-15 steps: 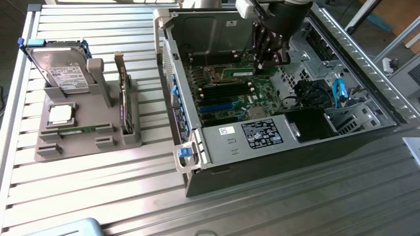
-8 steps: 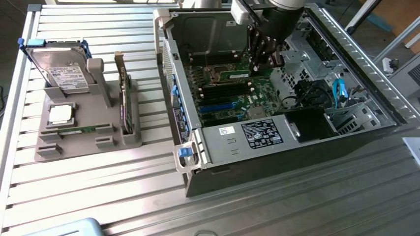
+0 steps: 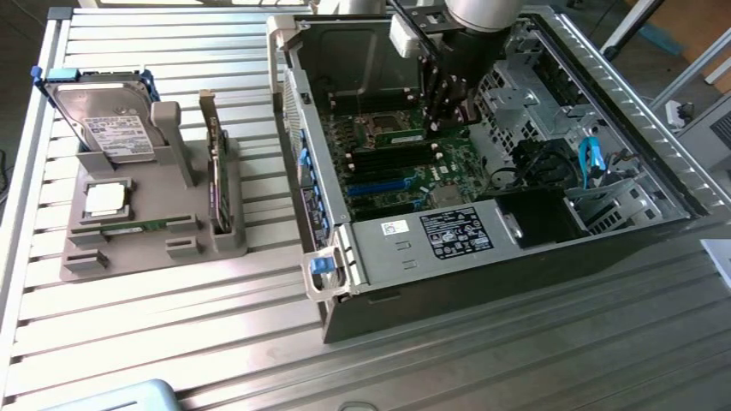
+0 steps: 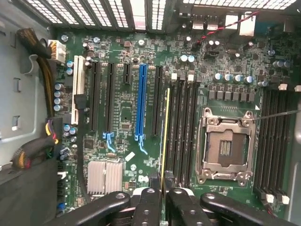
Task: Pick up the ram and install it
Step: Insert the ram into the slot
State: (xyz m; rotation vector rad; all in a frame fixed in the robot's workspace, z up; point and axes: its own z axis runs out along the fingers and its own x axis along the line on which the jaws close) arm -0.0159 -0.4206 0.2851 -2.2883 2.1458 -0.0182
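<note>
From my station I see the tool (image 4: 164, 190) reaching down into the open computer case (image 3: 622, 96). Its two black, rounded fingers (image 4: 151, 200) are pinched on the ram (image 4: 164, 136). The wrist view shows the ram edge-on, as a thin, straight sliver with a yellowish-green rim. It runs along the bank of long black memory slots (image 4: 183, 132), on the side of that bank nearest the glossy blue expansion slot (image 4: 139, 101). I cannot tell whether its lower edge touches a slot or hangs just above it. Beside the slots lies the square processor socket (image 4: 226, 148), a bright metal frame around a dark centre. The dark green motherboard (image 4: 122, 113) around it is crowded with small cylindrical capacitors. A ribbed silver heatsink (image 4: 104, 176) sits near the tool's linkage. In the exterior view the tool (image 3: 448, 111) hangs from the pale arm above the middle of the board, inside the case's grey sheet-metal walls. The case stands on a bench (image 3: 514, 342) of ridged, brushed-metal slats. Toward the exterior view's left, well apart from the case, a matte grey moulded holder (image 3: 149, 244) carries four parts. These are a hard drive (image 3: 109, 120) leaning upright with its shiny flat cover, a small square silver processor chip (image 3: 105, 199) lying flat, a green ram stick, and a wider expansion card (image 3: 214, 171) standing on edge.
</note>
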